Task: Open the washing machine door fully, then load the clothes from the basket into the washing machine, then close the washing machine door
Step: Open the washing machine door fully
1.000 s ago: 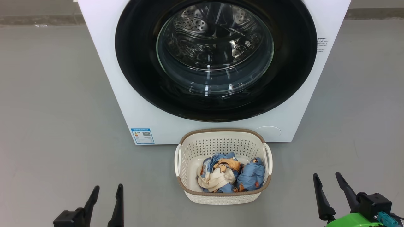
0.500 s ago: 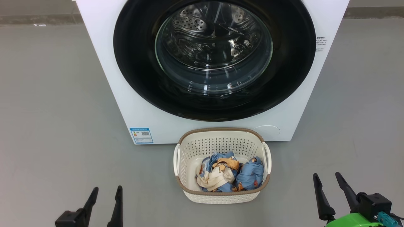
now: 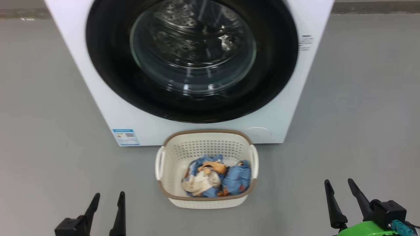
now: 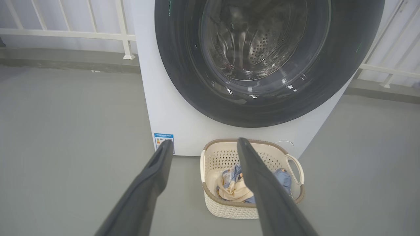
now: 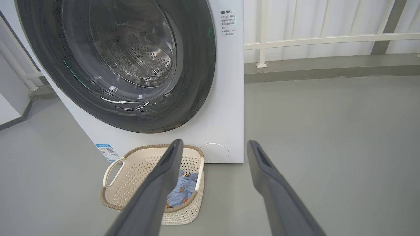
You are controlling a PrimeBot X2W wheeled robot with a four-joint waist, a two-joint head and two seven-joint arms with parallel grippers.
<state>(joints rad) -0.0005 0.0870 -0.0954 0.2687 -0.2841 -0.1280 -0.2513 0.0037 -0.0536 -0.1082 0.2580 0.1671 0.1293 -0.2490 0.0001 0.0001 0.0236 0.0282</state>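
facing the washing machine, with the washing machine door shut flush on its front. finding the basket on the grey floor, just below the door and close to the machine front, with the clothes bundled inside in two lumps. holding nothing in the left gripper or the right gripper: fingers spread apart on both, low at either side, well apart from the basket.

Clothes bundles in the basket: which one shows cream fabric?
The bundle on the robot's left, cream and orange on top; the other bundle is nearly all blue.
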